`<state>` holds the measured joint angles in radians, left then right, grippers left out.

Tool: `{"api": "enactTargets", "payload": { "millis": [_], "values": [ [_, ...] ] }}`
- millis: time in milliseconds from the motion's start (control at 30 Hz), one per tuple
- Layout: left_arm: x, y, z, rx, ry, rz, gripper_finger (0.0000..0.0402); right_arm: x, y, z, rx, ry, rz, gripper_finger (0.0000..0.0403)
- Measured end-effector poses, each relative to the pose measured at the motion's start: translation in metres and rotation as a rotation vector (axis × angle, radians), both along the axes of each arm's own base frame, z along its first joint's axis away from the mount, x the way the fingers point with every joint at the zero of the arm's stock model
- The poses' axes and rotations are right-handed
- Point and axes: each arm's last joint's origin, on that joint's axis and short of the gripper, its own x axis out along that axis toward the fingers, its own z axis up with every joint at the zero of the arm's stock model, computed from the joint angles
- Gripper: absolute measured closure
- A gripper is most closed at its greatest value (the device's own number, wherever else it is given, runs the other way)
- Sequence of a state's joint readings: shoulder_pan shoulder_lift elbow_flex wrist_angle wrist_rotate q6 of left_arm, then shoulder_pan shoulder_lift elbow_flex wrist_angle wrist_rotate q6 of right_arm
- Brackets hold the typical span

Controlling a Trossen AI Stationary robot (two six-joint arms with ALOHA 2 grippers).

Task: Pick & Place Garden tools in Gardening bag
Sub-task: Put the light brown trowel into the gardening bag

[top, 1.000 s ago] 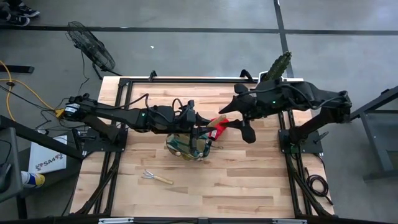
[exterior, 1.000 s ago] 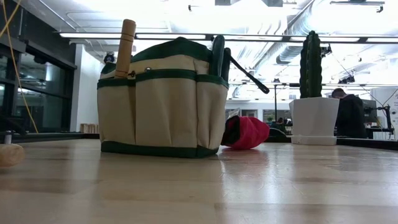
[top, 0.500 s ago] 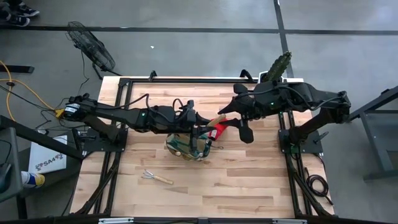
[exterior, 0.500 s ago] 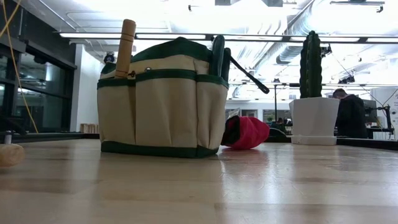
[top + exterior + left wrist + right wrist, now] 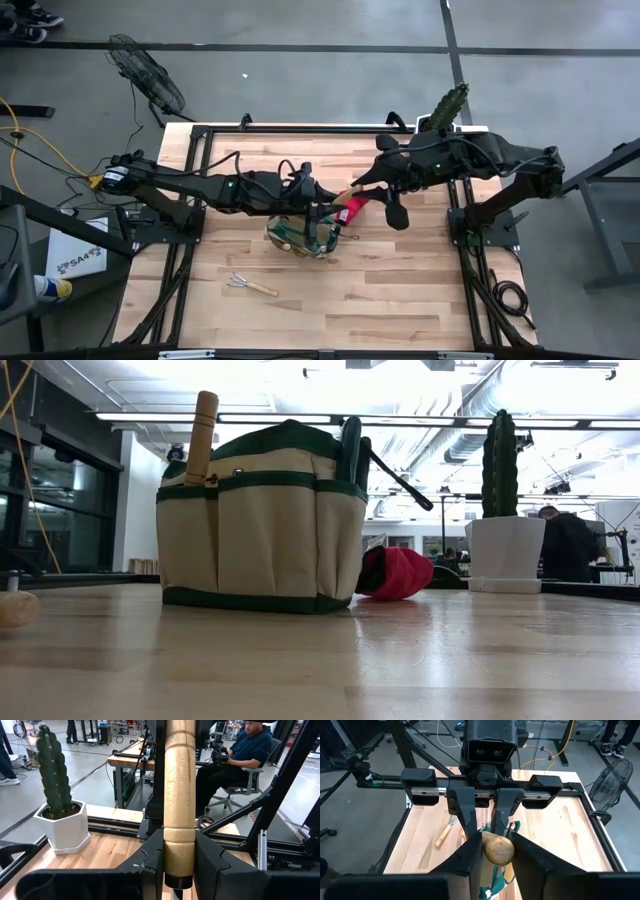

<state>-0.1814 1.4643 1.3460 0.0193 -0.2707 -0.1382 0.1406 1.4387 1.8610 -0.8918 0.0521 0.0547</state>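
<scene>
A stiff, light trowel [image 5: 178, 795] is clamped by its wooden handle between both the left gripper [image 5: 178, 862] and right gripper [image 5: 491, 851]; the handle end suits gripping.

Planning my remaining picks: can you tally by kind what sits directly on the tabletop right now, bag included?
gardening bag: 1
hand rake: 1
red glove: 1
potted cactus: 1
Total: 4
</scene>
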Motion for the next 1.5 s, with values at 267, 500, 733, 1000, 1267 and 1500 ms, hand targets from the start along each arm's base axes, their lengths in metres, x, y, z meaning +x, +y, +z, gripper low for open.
{"api": "enactTargets", "payload": {
  "millis": [267, 500, 733, 1000, 1267, 1500],
  "values": [
    [0.0, -0.0002, -0.0006, 0.003, 0.004, -0.003, 0.0342, -0.0011, 0.0004, -0.0017, 0.008, 0.022, 0.014, 0.0339],
    [0.0, -0.0003, -0.0005, 0.001, 0.003, -0.003, 0.0342, -0.0012, 0.0007, -0.0019, 0.022, 0.025, 0.022, 0.0341],
    [0.0, -0.0003, -0.0004, 0.0, 0.002, -0.007, 0.0342, -0.0013, 0.0007, -0.0019, 0.028, 0.027, 0.019, 0.0342],
    [-0.0001, -0.0003, 0.0009, -0.005, -0.009, -0.011, 0.0299, -0.0018, 0.0007, -0.003, 0.026, 0.039, 0.019, 0.0342],
    [-0.0002, -0.0003, 0.0006, -0.003, -0.004, -0.013, 0.029, -0.0016, 0.0008, -0.0027, 0.035, 0.035, 0.015, 0.0342],
    [-0.0043, -0.0002, -0.0004, 0.031, 0.036, -0.019, 0.0291, -0.0029, -0.0024, -0.0056, 0.066, 0.073, -0.022, 0.0342]
  ]
}}
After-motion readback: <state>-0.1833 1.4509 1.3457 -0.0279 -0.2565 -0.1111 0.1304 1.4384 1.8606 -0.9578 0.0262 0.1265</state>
